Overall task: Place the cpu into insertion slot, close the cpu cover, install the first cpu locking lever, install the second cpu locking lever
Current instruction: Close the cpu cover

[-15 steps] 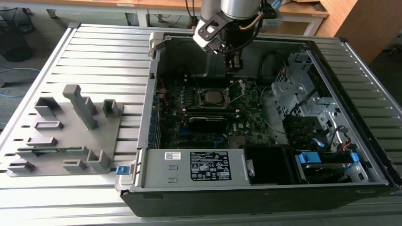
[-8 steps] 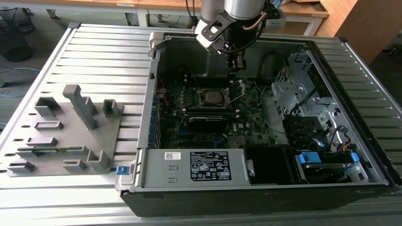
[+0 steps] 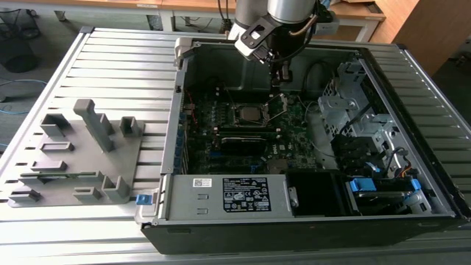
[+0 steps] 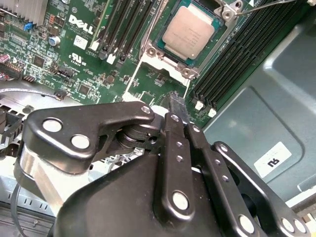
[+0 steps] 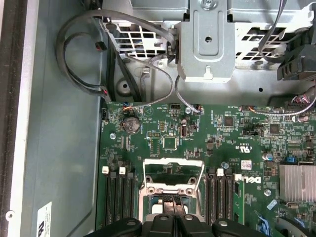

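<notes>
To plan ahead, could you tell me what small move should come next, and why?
Probably push the cpu cover down over the cpu: it already lies in the insertion slot, the cover stands raised, and the shut fingers are near its edge.

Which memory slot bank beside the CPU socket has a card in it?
The bank nearer the power supply in the exterior view: a long black card stands there. The other bank's slots sit empty.

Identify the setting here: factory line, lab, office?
Probably a robotics lab bench, not a production line: an open desktop PC case lies on a slatted metal table, beside a grey parts fixture, with office desks behind.
</notes>
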You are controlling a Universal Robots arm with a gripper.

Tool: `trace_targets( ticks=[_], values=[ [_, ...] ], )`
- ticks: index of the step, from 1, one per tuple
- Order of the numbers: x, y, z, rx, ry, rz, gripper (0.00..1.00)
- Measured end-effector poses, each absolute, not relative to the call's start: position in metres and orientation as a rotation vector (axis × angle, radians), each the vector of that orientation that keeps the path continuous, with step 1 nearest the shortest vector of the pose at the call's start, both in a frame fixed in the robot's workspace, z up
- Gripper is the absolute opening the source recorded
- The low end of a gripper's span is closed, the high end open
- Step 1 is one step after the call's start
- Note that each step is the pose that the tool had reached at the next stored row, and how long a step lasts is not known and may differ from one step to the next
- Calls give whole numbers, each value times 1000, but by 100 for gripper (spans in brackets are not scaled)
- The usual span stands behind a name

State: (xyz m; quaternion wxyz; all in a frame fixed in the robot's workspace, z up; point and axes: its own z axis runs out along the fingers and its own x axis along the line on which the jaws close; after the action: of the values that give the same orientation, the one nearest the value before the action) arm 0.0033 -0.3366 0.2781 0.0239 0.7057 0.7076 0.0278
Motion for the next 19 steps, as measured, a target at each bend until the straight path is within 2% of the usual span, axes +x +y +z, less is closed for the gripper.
trace_targets(
  ticks=[19],
  values=[
    [6,-337,278,2183,2190,86,11]
  ],
)
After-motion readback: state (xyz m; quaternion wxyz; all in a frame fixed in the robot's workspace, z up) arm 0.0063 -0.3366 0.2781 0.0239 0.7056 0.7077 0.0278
